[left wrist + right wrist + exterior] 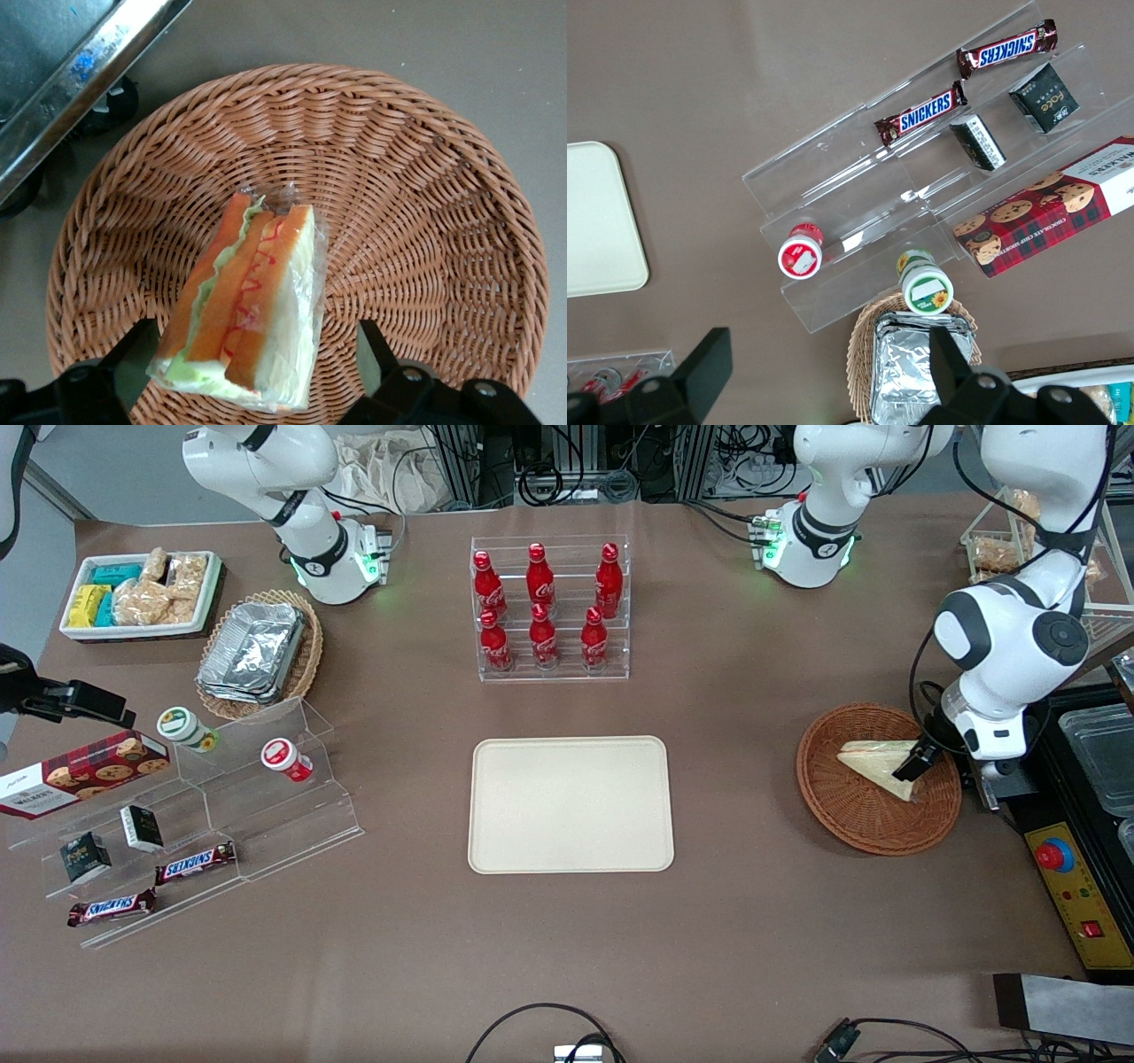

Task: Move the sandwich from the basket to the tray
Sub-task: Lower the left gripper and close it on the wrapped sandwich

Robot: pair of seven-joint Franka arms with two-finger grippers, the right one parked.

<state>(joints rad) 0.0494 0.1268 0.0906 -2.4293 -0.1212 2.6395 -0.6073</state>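
Your left gripper (252,372) is above the wicker basket (850,815), near the working arm's end of the tabletop (567,957). Its fingers (124,354) are spread wide, above the wrapped sandwich (252,310), which lies on the basket floor. The cream tray (571,804) sits mid-table, well apart.

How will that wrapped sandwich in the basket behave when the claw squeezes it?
Probably soft: the sandwich shows bread and lettuce layers that would squash. Its clear wrap looks glossy, so it may slip. The open gripper is above it, over the basket, fingers spread wide.
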